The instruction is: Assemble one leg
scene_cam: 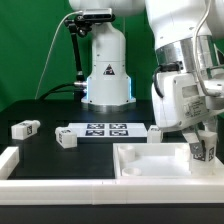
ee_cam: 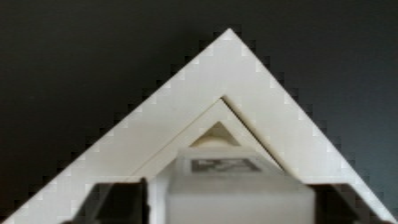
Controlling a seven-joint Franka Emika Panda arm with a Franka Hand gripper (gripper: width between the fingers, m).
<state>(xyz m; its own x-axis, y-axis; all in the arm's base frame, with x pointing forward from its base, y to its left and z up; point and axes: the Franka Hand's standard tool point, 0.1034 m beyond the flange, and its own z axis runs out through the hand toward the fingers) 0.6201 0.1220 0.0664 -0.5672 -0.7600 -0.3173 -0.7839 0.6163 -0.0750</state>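
My gripper [scene_cam: 203,146] is at the exterior view's right, opening around a leg [scene_cam: 205,153], a small white block with a tag on its face. The leg stands upright in the right corner of the large white panel [scene_cam: 140,158]. In the wrist view the leg [ee_cam: 222,190] fills the gap between my dark fingers [ee_cam: 114,203], and the panel's corner [ee_cam: 222,75] points away below it. Three more legs lie on the black table: one at far left [scene_cam: 25,128], one beside it [scene_cam: 67,138], one by the panel's back edge [scene_cam: 155,132].
The marker board [scene_cam: 105,129] lies flat behind the panel. The robot's white base [scene_cam: 106,65] stands at the back. A white block [scene_cam: 8,160] sits at the exterior view's left edge, and a white rail [scene_cam: 100,188] runs along the front.
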